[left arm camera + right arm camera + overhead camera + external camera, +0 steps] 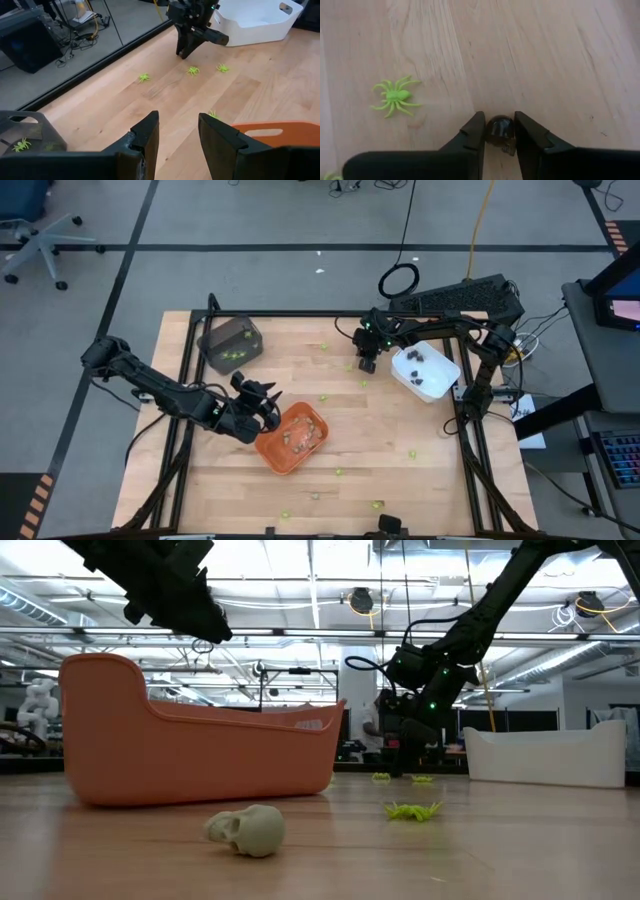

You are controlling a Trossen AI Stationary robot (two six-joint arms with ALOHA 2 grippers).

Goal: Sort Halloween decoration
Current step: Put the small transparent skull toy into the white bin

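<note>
My right gripper [499, 131] is down at the table by the white tray [425, 370], shut on a small dark brown decoration piece [499, 127]. A lime-green spider [395, 96] lies on the wood beside it. More green spiders [193, 70] lie near that gripper [190, 47]. My left gripper [177, 135] hangs open with nothing between its fingers, above the table at the orange tray's [292, 437] left rim. A tan-grey skull [248, 830] and a green spider [412, 810] lie on the table's near part. My right gripper pinches the dark brown piece between its two fingertips, one on each of its sides [490, 129]. The fingers come slanting down from above. The piece sits on the wooden table top.
A dark grey tray [231, 343] with green pieces stands at the far left. Brown pieces lie in the white tray, tan ones in the orange tray. Single green pieces [411, 452] are scattered over the wood toward the near edge. A black frame [470, 450] runs around the table.
</note>
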